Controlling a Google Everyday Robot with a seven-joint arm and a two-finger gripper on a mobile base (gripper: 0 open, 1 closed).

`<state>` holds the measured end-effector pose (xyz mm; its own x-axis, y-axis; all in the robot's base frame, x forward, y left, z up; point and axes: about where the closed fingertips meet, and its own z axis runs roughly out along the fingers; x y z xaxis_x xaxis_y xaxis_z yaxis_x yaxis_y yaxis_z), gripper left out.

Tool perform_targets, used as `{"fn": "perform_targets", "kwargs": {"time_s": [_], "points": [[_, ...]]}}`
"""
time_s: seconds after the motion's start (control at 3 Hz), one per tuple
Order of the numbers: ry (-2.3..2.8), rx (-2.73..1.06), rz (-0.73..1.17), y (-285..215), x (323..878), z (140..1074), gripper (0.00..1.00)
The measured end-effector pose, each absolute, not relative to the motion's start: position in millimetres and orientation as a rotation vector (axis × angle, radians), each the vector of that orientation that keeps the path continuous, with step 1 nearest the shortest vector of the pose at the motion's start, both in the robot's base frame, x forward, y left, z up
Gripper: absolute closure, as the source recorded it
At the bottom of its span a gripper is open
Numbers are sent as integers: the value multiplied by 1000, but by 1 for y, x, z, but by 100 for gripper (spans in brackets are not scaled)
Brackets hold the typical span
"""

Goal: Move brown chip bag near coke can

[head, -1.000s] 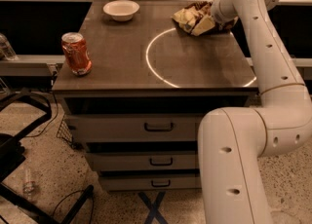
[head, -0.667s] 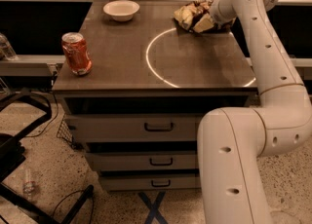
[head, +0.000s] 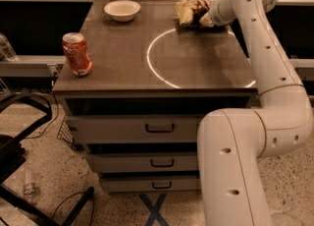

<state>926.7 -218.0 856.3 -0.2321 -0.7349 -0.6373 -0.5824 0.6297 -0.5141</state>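
Note:
The brown chip bag (head: 189, 9), crumpled, dark brown and tan, is at the far right of the tabletop (head: 127, 58). My gripper (head: 200, 17) is at the bag's right side and shut on it, with the bag still resting on the surface; the wrist hides most of the fingers. The red coke can (head: 77, 54) stands upright near the table's front left corner, far from the bag.
A white bowl (head: 122, 10) sits at the back left of the table. A white circle (head: 196, 58) is marked on the tabletop. Drawers (head: 159, 127) are below the top. A black frame and cables lie on the floor at left.
My gripper has moved slightly down and to the left, closing on the chip bag and bunching it up. The can and bowl have not moved.

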Motion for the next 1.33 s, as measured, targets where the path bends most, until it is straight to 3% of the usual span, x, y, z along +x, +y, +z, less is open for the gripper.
{"fn": "perform_targets", "kwargs": {"time_s": [0.33,1.33], "points": [[1926,-1042,-207,-218,927,856,100],[1925,-1128,-249,-204,913,884,100]]}}
